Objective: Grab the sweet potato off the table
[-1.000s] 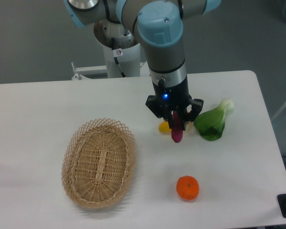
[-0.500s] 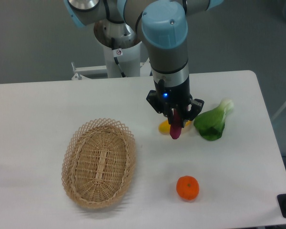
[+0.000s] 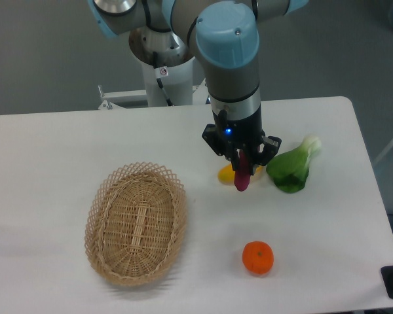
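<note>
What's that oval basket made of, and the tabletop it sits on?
The basket looks like woven wicker or rattan: tan strands, open lattice rim, matte. The table looks like smooth white laminate or painted board, faintly glossy; which one I can't tell.

Basket (image 3: 136, 223); orange (image 3: 257, 257); bok choy (image 3: 292, 167).

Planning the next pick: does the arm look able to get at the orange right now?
Probably not yet: the gripper is shut on the sweet potato. Otherwise the orange sits alone on the table, open from above.
</note>
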